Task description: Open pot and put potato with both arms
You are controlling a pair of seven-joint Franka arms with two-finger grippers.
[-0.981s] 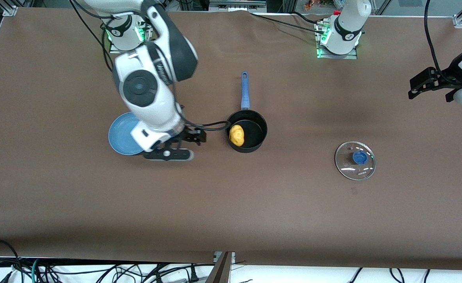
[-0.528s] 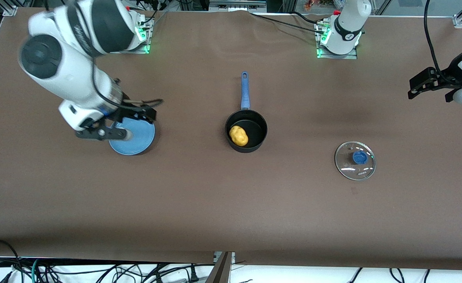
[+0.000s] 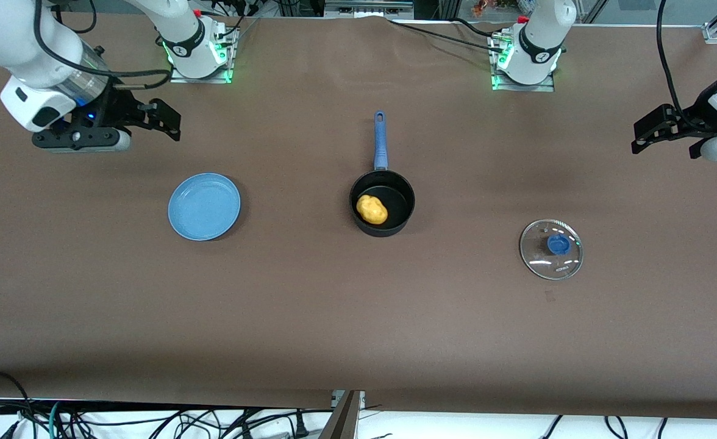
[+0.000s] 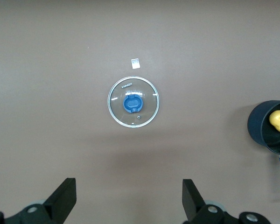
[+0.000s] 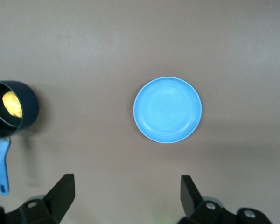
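Both end effectors, right and left, hover spread and empty at their table ends, judged parked since the yellow-orange potato lies in the uncovered black blue-handled pot.

Quick headcount on the worktop: one pot dead center with one potato sitting inside it, one blue plate out at 9 o'clock from the pot, and one glass lid down around 4 o'clock from it. So that's four loose things total, one of each kind, no doubles. Plus two arms, so two grippers: the right gripper and the left gripper, both with jaws spread wide.
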